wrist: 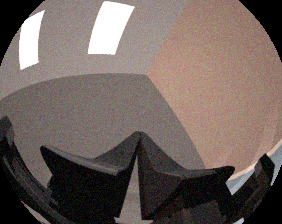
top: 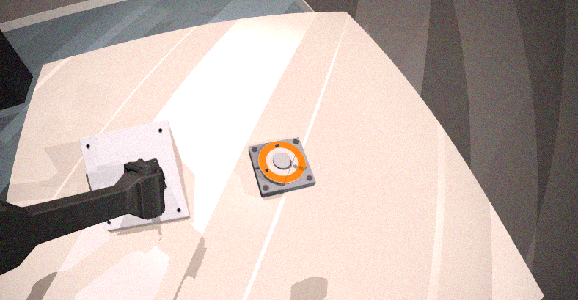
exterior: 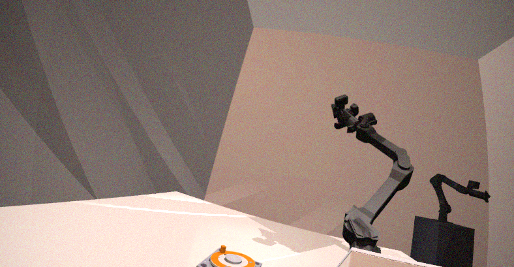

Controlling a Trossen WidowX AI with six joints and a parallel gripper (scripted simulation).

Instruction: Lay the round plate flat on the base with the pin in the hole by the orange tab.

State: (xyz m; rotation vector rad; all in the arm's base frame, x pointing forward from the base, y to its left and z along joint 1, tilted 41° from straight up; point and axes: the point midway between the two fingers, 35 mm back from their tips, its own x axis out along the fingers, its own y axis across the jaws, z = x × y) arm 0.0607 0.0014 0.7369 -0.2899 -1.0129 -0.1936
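Hanging high above the white mounting plate (top: 133,172) at the near-left of the worktop (top: 364,216), the arm (top: 81,208) is well apart from the grey base (top: 282,167) at mid-worktop in the top view. The round orange plate (top: 265,158) sits around the pale post (top: 282,160), its tab (top: 301,169) toward the base's right edge; neither the pin nor the hole beside the tab can be made out at this size.

From the exterior camera, the arm rears upward with the hand (exterior: 340,115) raised far over the worktop (the plate and its upright orange tab (exterior: 222,248) lie at the bottom edge, well apart from it). A second, smaller arm (exterior: 456,189) stands on a dark box (exterior: 441,239) behind.

Through the wrist lens, the two dark fingers meet along a thin slit, with only wall and ceiling beyond: the hand is fully closed and grips nothing.

The risks ahead are a matter of judgement. A closed hand coming down from such a height could strike the plate's rim off-centre and tip it harder against the pin, or slide the whole base. Pushing the tab too far would carry the hole past the pin, leaving the plate still riding up. Resting on it afterwards would also fail the task.
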